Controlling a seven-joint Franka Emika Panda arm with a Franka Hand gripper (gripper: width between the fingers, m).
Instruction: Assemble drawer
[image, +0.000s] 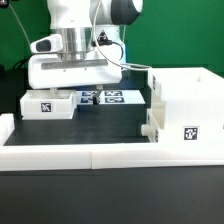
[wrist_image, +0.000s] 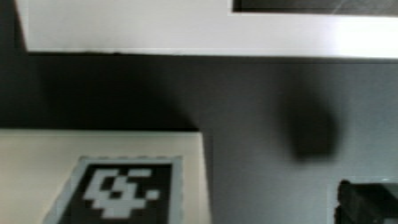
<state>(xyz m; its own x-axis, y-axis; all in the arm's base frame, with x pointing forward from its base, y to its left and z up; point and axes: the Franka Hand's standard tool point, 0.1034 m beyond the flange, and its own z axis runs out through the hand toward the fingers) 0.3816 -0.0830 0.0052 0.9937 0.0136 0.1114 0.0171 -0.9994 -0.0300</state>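
The large white drawer shell stands at the exterior view's right, with a tag on its near face. A small knobbed white part shows at the shell's left side; I cannot tell if it is a tray. One small white tray with a tag lies at the left, just below my gripper. The gripper's hand hangs low over the tray's right end, and one dark finger shows just right of it. In the wrist view the tray's tagged face is close. One dark finger stands far to the side, with bare table beside it.
The marker board lies behind the tray in the middle of the table. A long low white border wall runs along the front and up the left side. A white strip crosses the far side of the wrist view.
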